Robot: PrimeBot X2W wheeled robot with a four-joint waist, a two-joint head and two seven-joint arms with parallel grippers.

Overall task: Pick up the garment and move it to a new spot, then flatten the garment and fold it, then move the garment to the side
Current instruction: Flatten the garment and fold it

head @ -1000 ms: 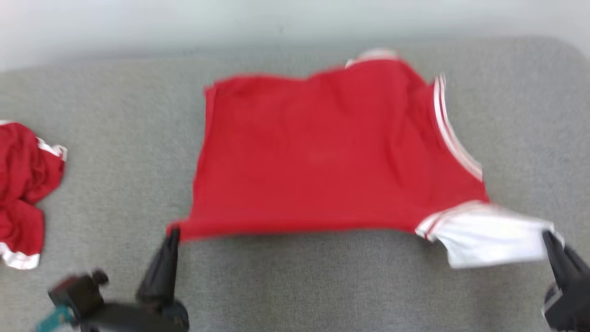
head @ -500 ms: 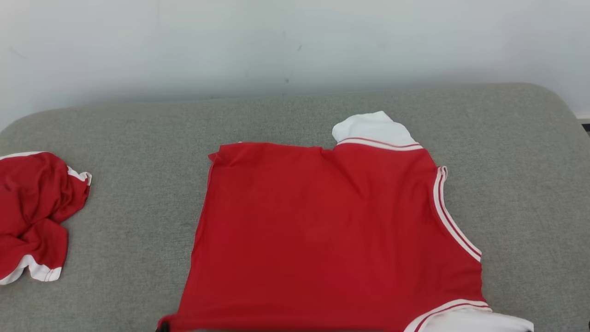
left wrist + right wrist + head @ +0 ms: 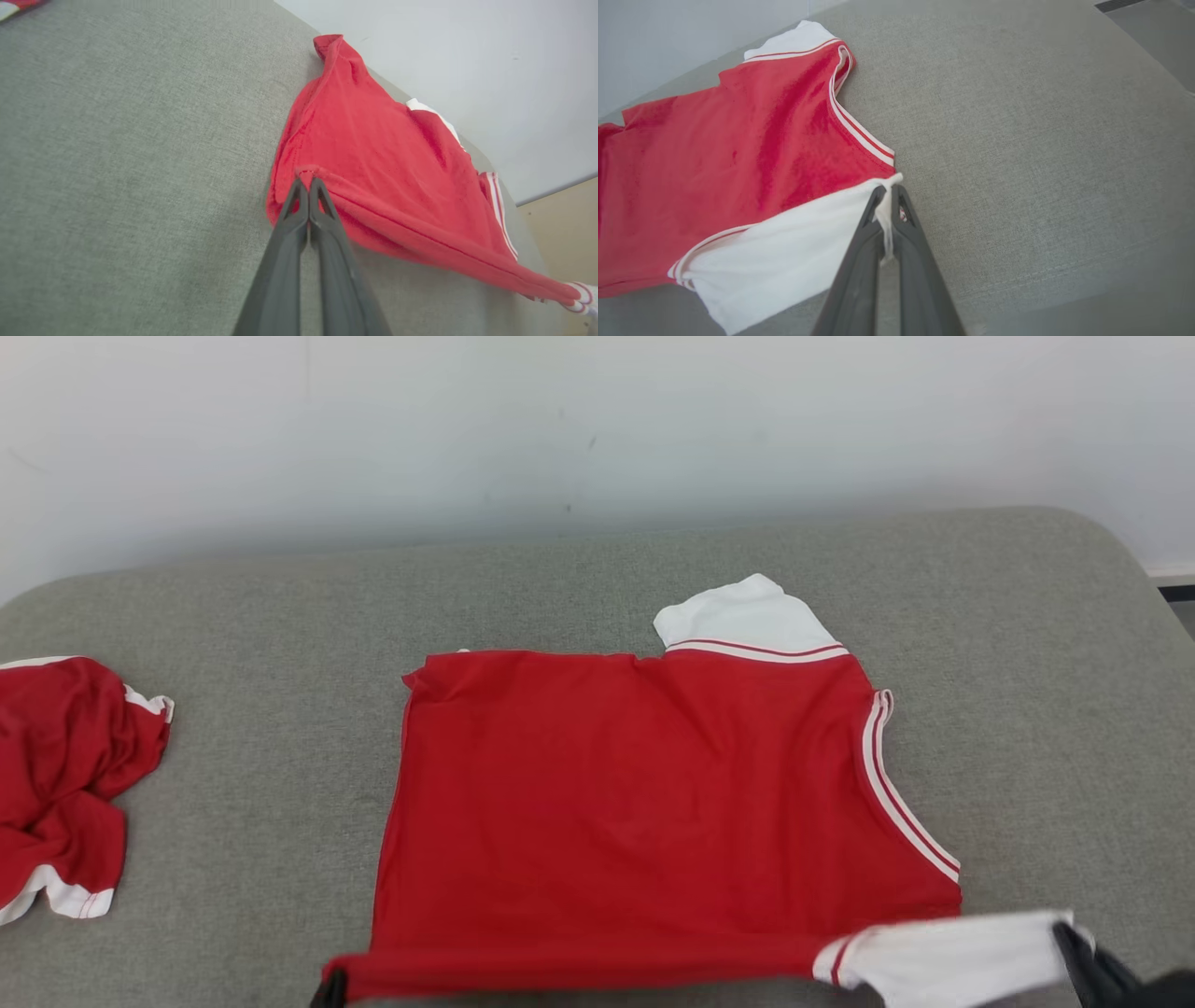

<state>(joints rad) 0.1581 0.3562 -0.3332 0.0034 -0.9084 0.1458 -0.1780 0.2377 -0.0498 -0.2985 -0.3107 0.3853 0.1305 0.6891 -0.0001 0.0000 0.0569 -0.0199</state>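
Observation:
The garment [image 3: 653, 803] is a red shirt with white sleeves and striped trim, spread over the grey cushion; its far part lies flat and its near edge is lifted and stretched between my grippers. My left gripper [image 3: 308, 179] is shut on the red hem corner [image 3: 341, 980] at the near left. My right gripper [image 3: 888, 191] is shut on the end of the near white sleeve [image 3: 952, 957] at the lower right. The far white sleeve [image 3: 742, 616] lies flat toward the wall. In the right wrist view the garment [image 3: 738, 154] stretches away to the left.
A second red garment [image 3: 65, 775] lies crumpled at the left edge of the grey cushion [image 3: 280, 644]. A pale wall [image 3: 560, 420] runs behind it. The cushion's rounded right end [image 3: 1120, 579] drops to the floor [image 3: 565, 219].
The head camera has tilted up, so the scene sits lower in frame and the wall shows. The garment's near edge stays stretched between both shut grippers, and the far sleeve now lies spread out.

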